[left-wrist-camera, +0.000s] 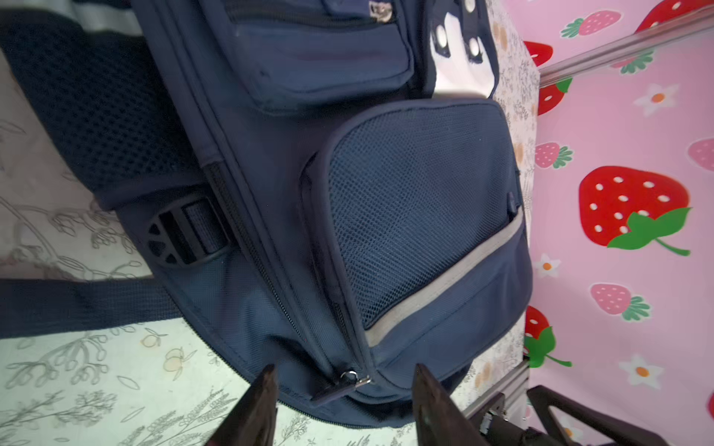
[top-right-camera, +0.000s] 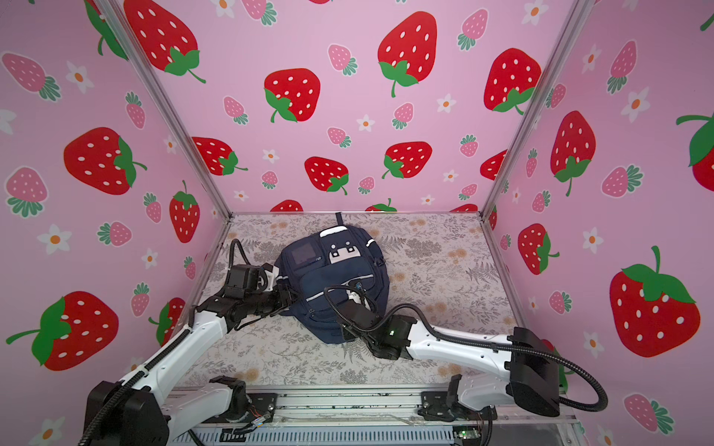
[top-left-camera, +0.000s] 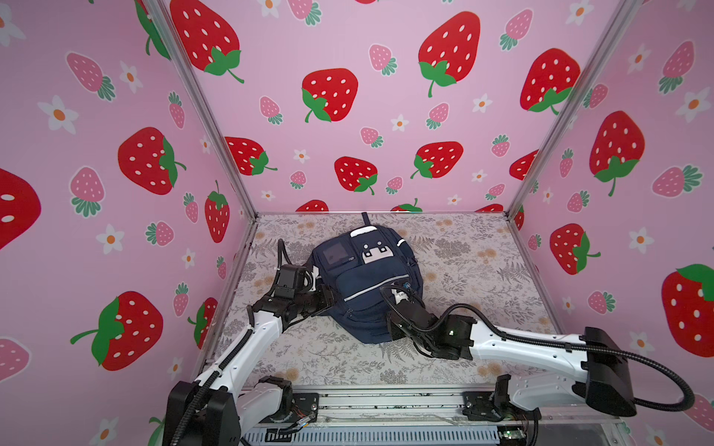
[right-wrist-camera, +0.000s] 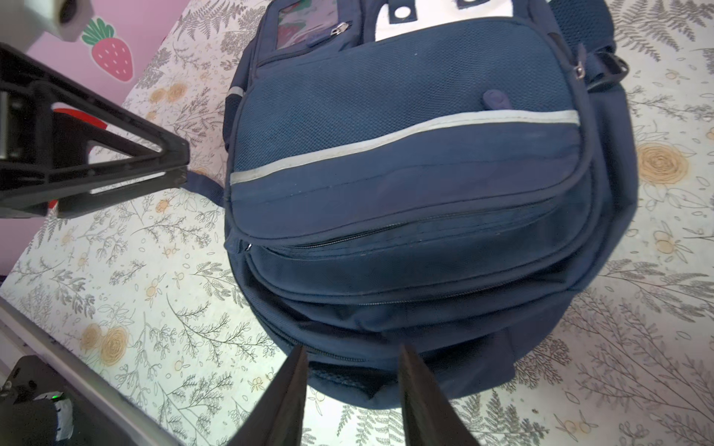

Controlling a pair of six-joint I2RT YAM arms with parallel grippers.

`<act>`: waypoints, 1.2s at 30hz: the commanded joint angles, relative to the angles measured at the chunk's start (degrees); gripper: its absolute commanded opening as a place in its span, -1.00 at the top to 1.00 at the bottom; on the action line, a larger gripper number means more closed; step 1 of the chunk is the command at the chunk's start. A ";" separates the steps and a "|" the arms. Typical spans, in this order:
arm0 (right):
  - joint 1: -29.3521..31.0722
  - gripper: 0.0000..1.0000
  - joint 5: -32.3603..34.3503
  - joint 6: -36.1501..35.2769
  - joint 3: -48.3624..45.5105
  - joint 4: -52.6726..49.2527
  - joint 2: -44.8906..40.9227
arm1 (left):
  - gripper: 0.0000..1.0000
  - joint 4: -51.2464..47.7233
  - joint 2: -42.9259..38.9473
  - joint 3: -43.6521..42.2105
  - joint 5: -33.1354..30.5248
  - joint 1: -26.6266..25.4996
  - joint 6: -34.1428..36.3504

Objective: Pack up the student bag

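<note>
**Top views.** In both top views the student bag (top-left-camera: 367,278) lies front face up near the middle of the floral table cover (top-left-camera: 483,262), with its top loop toward the back wall. The left gripper (top-left-camera: 330,299) sits against the bag's left side. The right gripper (top-left-camera: 392,328) sits at the bag's near right corner. Jaw spacing cannot be read from here.

**Left wrist view.** The left gripper (left-wrist-camera: 344,370) has its jaws spread. A zip pull (left-wrist-camera: 340,386) at the lower corner of the front mesh pocket (left-wrist-camera: 417,216) lies in the gap between them, and neither finger pinches it.

**Right wrist view.** The right gripper (right-wrist-camera: 352,351) has its jaws apart, with both tips over the bag's bottom edge. No fabric is visibly pinched. The student bag (right-wrist-camera: 405,185) fills the view, and a silver stripe (right-wrist-camera: 386,144) crosses its front pocket.
</note>
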 commanded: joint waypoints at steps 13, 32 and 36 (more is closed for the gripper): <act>3.05 0.14 -0.82 -2.51 8.42 2.74 9.79 | 0.02 10.59 8.48 -0.63 4.33 0.41 -8.20; 3.07 -0.19 -0.14 1.69 18.62 -5.63 20.43 | 0.71 24.31 13.54 -1.73 9.46 -1.67 -16.34; 2.80 -0.19 2.13 3.29 20.42 -8.75 21.50 | 1.00 29.59 14.27 -1.23 11.41 -2.76 -19.59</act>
